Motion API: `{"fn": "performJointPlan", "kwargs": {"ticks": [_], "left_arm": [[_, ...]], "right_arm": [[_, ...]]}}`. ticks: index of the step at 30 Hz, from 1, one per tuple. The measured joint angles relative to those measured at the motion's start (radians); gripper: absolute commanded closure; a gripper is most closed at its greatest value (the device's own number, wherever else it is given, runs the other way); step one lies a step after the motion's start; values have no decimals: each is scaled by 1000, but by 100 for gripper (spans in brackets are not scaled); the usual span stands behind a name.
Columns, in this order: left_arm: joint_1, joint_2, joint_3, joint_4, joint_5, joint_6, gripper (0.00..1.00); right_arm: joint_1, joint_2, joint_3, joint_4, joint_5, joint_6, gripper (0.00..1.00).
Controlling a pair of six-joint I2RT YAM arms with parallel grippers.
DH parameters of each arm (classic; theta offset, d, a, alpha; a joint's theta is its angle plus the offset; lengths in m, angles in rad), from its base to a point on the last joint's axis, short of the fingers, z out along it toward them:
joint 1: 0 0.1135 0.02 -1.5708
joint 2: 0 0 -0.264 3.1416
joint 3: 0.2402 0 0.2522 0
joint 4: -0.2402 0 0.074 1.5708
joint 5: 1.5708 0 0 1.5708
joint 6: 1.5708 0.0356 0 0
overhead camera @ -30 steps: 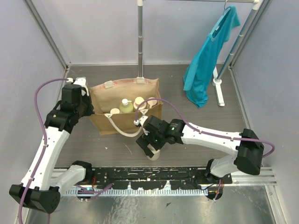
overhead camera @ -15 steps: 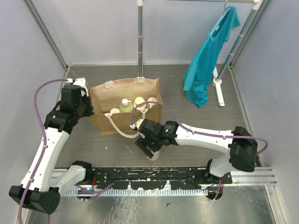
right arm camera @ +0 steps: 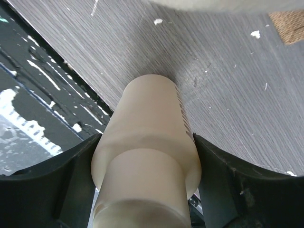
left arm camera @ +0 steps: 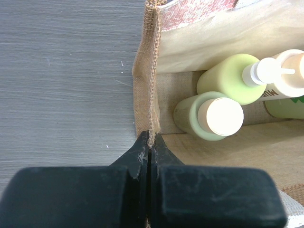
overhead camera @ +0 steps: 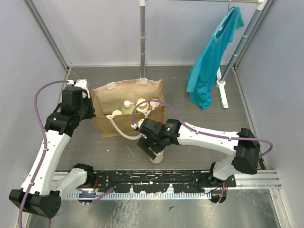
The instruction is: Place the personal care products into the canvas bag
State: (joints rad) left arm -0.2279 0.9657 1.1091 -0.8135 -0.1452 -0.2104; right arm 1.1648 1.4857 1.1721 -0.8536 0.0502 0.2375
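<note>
Burlap bag (overhead camera: pixel 105 126) holds approx 4 bottles (overhead camera: pixel 127 108); 5th bottle (right arm camera: pixel 149 123) upright on table (right arm camera: pixel 228 71), R gripper (overhead camera: pixel 154 151) closed round it. L gripper (left arm camera: pixel 149 147) pinches bag rim. Lift + drop-in left.

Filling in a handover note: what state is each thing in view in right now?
canvas bag: upright, mouth open
cream bottle: upright on the table, gripped
green capped bottle: upright inside the bag
pump bottle: upright inside the bag
left gripper: shut on the bag's rim
right gripper: shut on the cream bottle
teal shirt: hanging
</note>
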Motion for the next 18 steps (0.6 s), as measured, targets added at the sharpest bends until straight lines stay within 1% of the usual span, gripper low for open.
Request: {"fn": "performJointPlan", "kwargs": {"ticks": [5,9,14,18], "left_arm": [[0,0,0,0,0,0,97],[0,0,0,0,0,0,97],[0,-3,0,-1,0,0,97],[0,-8,0,-7,0,0,97]], "right_arm": [[1,0,148,-85,13,13,92],[1,0,341,-175,32,20,93],[-6,-2,551,-229,31,29,93],[-30,-4,663,-257,-2,36,94]]}}
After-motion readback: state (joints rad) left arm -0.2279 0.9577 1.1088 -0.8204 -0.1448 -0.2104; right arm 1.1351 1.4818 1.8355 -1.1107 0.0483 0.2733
